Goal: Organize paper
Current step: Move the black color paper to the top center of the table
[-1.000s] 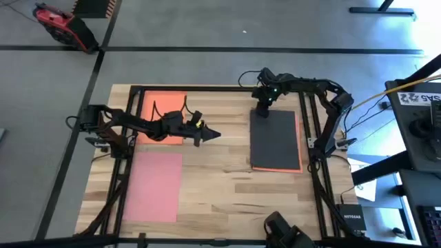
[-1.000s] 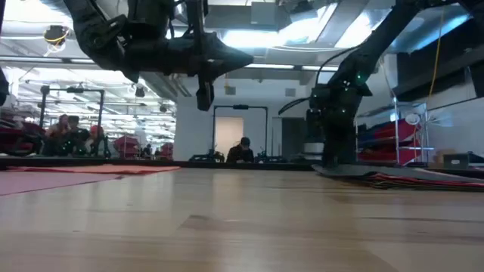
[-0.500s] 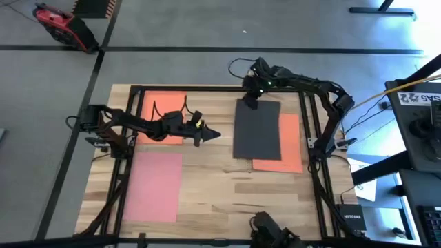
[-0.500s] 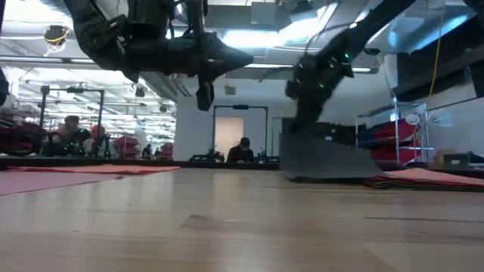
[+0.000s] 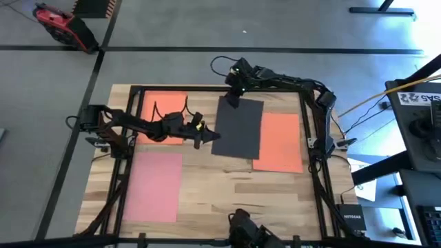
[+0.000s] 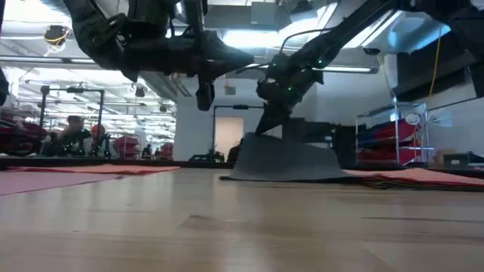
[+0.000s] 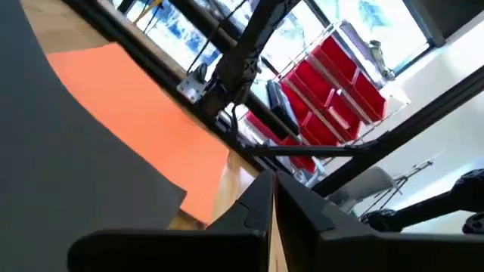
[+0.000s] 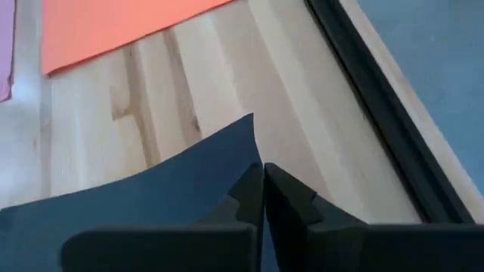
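The high view looks straight down from well above, taking in the whole table (image 5: 207,186) and the grey floor around it. The low view sits at tabletop height, near the boards, facing level across them into the room behind. Each wrist view rides close on its own arm, looking out past its dark fingers at the table. All four views share the black sheet (image 5: 239,128) lying toward the table's far edge.

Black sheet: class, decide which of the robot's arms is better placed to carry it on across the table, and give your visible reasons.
Right. The right claw is shut on the black sheet at its far edge, lifting that edge off the table. The left claw hangs shut beside the sheet, holding nothing.
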You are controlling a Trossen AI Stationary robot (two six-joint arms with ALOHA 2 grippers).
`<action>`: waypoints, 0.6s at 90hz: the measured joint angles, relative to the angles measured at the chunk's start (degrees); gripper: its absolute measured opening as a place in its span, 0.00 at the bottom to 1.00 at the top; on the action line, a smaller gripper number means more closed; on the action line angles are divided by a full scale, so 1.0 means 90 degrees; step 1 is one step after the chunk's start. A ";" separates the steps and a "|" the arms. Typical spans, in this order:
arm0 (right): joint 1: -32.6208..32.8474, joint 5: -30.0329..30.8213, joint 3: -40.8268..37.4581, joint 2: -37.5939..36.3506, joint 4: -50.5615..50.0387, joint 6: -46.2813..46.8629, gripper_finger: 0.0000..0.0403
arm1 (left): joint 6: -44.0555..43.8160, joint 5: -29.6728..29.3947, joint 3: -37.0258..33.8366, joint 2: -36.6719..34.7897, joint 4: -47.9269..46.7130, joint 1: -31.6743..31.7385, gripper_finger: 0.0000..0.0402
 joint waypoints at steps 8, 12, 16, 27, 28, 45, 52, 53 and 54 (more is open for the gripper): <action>0.0006 -0.0026 0.0214 0.0143 0.0002 -0.0011 0.00 | 0.0000 -0.0033 0.0003 0.0000 -0.0134 -0.0072 0.00; 0.0035 -0.0060 0.0334 0.0208 0.0000 -0.0012 0.00 | -0.0002 -0.0064 0.0003 0.0000 -0.0197 -0.0101 0.00; 0.0038 -0.0069 0.0460 0.0251 0.0000 -0.0015 0.00 | 0.0006 -0.0091 0.0005 0.0000 -0.0259 -0.0129 0.00; 0.0038 -0.0276 0.0742 0.0327 0.0011 -0.0016 0.00 | 0.0024 -0.0112 0.0005 0.0000 -0.0364 -0.0146 0.00; 0.0038 -0.0283 0.0763 0.0334 0.0014 -0.0015 0.00 | 0.0027 -0.0112 0.0006 0.0000 -0.0381 -0.0146 0.00; 0.0035 -0.0757 0.1009 0.0449 -0.0092 -0.0036 0.00 | 0.0172 -0.0113 0.0162 0.0000 -0.0891 -0.0143 0.00; 0.0075 -0.0777 0.1046 0.0449 -0.0048 -0.0038 0.02 | 0.0289 -0.0112 0.0255 0.0000 -0.1105 -0.0143 0.00; 0.0077 -0.0776 0.1046 0.0449 -0.0042 -0.0039 0.02 | 0.0299 -0.0112 0.0265 0.0000 -0.1140 -0.0143 0.00; 0.0080 -0.0776 0.1046 0.0449 -0.0043 -0.0039 0.02 | 0.0306 -0.0112 0.0275 0.0000 -0.1176 -0.0143 0.00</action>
